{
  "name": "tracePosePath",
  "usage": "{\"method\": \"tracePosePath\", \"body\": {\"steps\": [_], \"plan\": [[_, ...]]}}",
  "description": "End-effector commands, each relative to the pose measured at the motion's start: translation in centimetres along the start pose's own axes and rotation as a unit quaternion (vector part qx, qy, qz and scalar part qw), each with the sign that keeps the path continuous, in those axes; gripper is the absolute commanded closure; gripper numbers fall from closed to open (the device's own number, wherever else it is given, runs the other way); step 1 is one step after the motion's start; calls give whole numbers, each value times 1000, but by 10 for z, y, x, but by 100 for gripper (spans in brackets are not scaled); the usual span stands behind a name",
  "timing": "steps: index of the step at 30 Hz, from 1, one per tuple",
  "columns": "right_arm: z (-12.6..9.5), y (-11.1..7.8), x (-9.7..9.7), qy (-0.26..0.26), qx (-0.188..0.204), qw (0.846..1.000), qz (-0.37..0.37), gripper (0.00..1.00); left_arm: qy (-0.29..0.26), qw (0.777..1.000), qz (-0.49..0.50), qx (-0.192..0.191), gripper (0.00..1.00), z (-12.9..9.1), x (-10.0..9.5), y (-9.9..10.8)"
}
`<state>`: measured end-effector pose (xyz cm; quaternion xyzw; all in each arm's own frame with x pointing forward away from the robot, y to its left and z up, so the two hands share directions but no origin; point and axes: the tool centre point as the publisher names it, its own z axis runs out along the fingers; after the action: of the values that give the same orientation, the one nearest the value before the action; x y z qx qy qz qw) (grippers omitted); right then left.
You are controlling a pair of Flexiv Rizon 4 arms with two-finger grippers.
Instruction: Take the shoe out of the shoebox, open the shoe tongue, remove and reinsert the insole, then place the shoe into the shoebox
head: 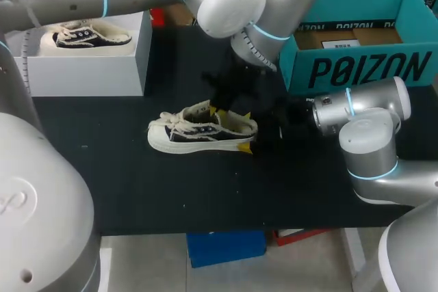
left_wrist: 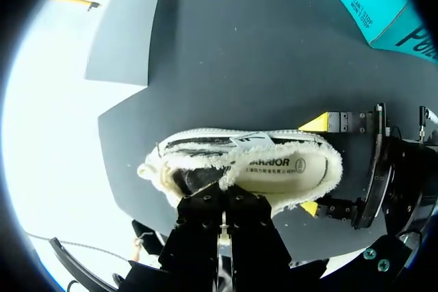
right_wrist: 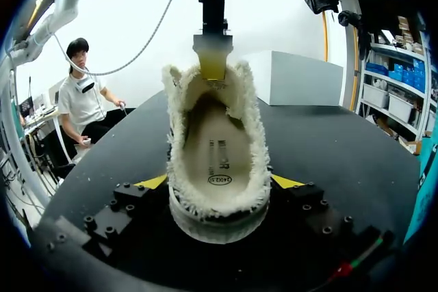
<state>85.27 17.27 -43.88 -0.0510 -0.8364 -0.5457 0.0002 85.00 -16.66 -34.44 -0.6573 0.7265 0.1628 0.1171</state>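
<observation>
Black table (head: 123, 189) takes up most of what we see. At its far right sits an open teal box (head: 363, 66), and at its far left a white shoebox (head: 89, 66) with a second shoe (head: 85, 35) lying inside. The shoe (head: 191, 135) stands upright on its sole on the table mid-field, outside both boxes, with the toe toward the white shoebox side and the heel toward our right arm. The insole is in place, seen through the fuzzy collar in both wrist views. Our right gripper (head: 246, 130) clamps the heel, one yellow tip against each side. Our left gripper (right_wrist: 213, 66) comes down from above into the shoe opening at the tongue. It is closed, its black fingers together in its own wrist view.
</observation>
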Motion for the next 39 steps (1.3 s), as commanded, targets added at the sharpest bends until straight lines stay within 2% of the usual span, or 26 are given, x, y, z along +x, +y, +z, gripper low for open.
{"method": "tracePosePath", "body": {"steps": [1,11,18,25,34,39], "plan": [[1,0,-1,0,0,1000,1,100,15,1000,-3,15,100,-9,-10,4],[1,0,-1,0,0,1000,1,100,46,998,-23,45,100,-22,-27,5],[1,0,-1,0,0,1000,1,100,91,994,-46,36,100,-9,-41,8],[1,0,-1,0,0,1000,1,100,114,990,-75,36,100,4,-59,15],[1,0,-1,0,0,1000,1,100,133,985,-97,58,100,2,-83,22],[1,0,-1,0,0,1000,1,100,139,983,-105,60,100,8,-93,24]]}}
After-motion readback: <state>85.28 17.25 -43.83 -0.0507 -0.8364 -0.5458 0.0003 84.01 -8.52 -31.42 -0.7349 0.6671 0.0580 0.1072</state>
